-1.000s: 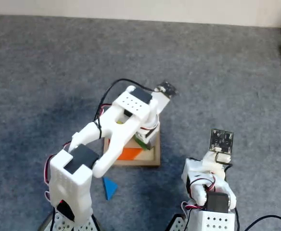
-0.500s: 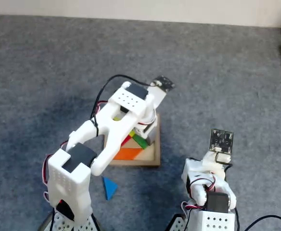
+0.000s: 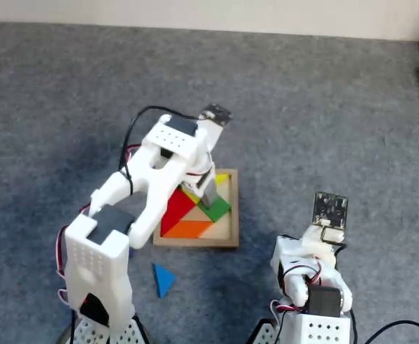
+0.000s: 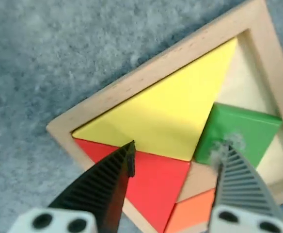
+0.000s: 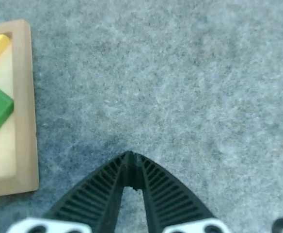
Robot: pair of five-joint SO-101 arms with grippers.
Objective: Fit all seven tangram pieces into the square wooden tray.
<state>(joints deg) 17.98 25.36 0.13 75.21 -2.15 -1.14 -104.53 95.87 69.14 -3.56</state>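
L gripper [image 3: 208, 192] shifted left, uncovering more tray [image 3: 233, 215].

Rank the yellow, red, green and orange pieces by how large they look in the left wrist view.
1. yellow piece, clearly largest.
2. red piece and green piece: about alike; the left gripper covers part of each, so no ranking.
3. orange piece, smallest, cut off by the picture's edge.
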